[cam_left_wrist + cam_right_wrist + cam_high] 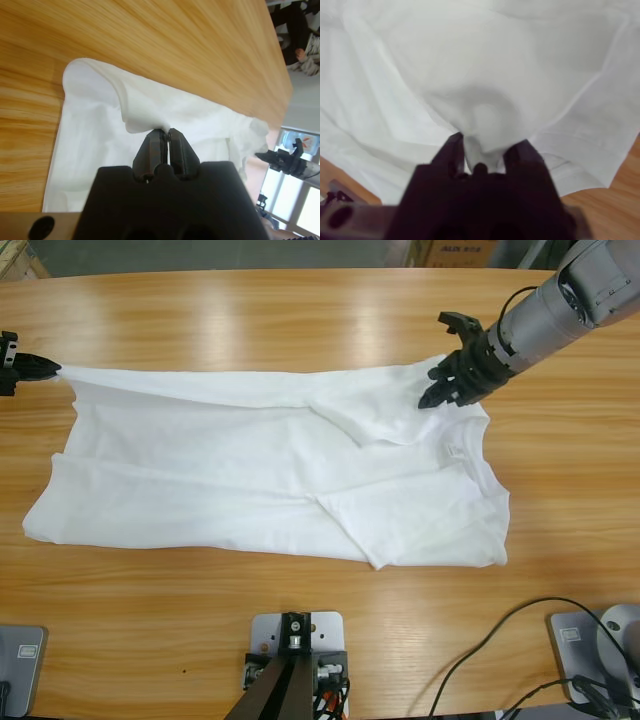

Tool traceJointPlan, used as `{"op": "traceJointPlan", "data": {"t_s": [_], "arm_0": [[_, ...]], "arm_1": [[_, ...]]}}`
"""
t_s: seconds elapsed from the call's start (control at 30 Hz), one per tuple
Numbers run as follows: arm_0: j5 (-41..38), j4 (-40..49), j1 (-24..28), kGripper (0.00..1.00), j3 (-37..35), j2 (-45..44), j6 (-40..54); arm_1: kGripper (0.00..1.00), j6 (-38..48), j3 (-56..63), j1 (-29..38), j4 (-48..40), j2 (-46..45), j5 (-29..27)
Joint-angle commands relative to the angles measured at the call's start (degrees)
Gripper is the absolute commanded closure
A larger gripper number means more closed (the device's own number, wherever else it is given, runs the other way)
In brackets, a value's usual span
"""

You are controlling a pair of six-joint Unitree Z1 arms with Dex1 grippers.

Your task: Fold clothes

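Note:
The white T-shirt (250,460) lies spread across the wooden table, its bottom hem to the left and its neck to the right. Its chest logo does not show. My left gripper (50,368) sits at the table's far left and is shut on a pinch of the hem corner (145,122). My right gripper (434,358) reaches in from the upper right over the shoulder. Its jaws stand apart, with a bulge of shirt fabric (485,120) between them. A raised ridge of cloth runs along the far edge from one gripper to the other. The near sleeve is folded in over the body.
Bare table (300,310) stretches beyond the shirt and along the front. Black cables (500,640) loop at the front right. Cardboard boxes (455,250) stand behind the table. The left wrist view shows the other gripper (285,160) far off and a person (300,45) in the background.

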Motion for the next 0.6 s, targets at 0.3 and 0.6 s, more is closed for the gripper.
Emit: {"op": "traceJointPlan", "data": {"t_s": [0.3,0.6], "arm_0": [[-0.82,1.66,0.52,1.000,0.75,1.00,0.56],[-0.82,2.52,-0.24,1.000,0.59,-0.99,0.56]], "arm_1": [[1.000,-0.45,2.13,0.58,1.14,-2.25,-2.11],[1.000,-0.94,-4.32,-0.58,10.14,-6.92,-2.83]]}}
